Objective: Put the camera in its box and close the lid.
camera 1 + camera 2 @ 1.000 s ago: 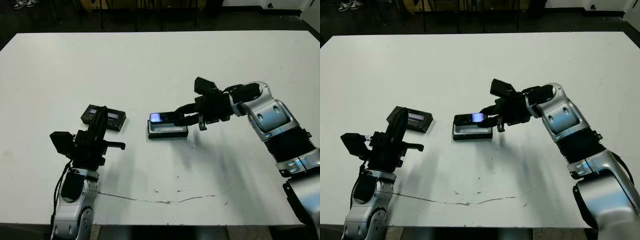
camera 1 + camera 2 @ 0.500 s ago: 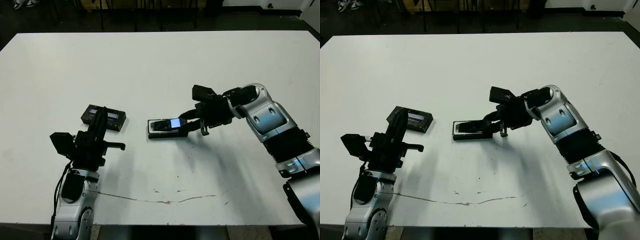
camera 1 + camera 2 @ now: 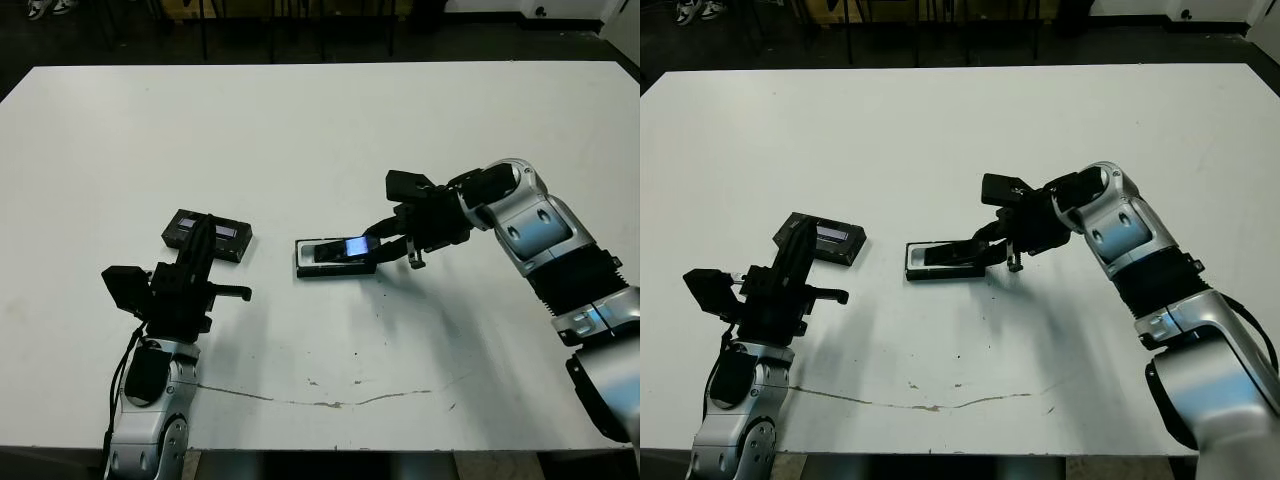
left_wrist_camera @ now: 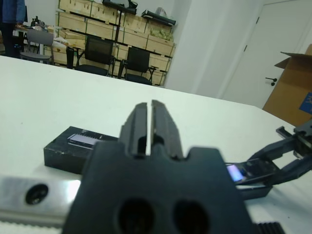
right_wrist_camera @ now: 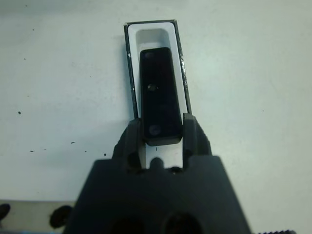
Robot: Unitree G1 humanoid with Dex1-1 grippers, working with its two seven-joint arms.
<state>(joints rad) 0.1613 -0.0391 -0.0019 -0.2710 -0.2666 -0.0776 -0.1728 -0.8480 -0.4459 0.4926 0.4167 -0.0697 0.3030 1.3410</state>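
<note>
The right hand [image 5: 161, 134] pinches the camera [image 5: 159, 92] over the box [image 5: 151, 36]; the left hand [image 4: 150, 122] is pressed together near the lid [image 3: 208, 236].

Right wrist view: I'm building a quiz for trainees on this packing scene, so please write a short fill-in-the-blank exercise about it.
1. The right tool is shut on the flat black rectangular camera, which lies over the black tray-like box with the ____ lining.
2. The shallow black lid with a pale glossy strip lies on the white table in front of the ____ tool.
3. That tool's fingers are ____.

Missing words: white; left; shut
</note>
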